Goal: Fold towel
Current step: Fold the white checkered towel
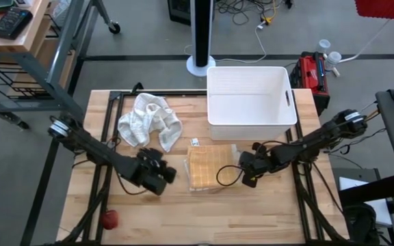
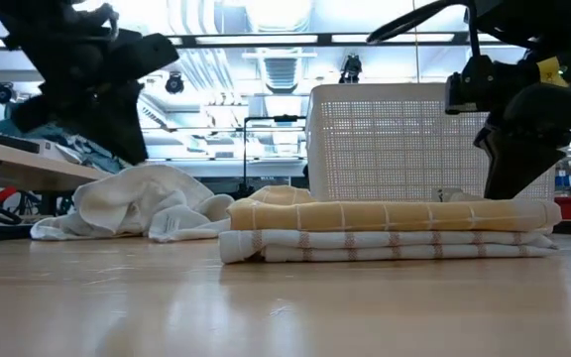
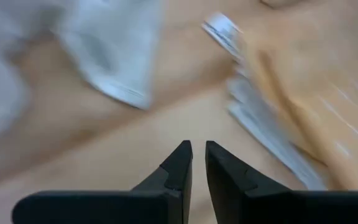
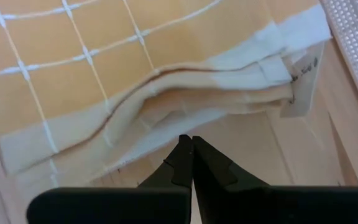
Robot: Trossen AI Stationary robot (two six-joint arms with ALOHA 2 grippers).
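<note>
Yellow white-checked folded towel (image 1: pixel 211 168), crumpled white cloth (image 1: pixel 149 121), white basket (image 1: pixel 252 116), seemingly red ball (image 1: pixel 109 219).
</note>
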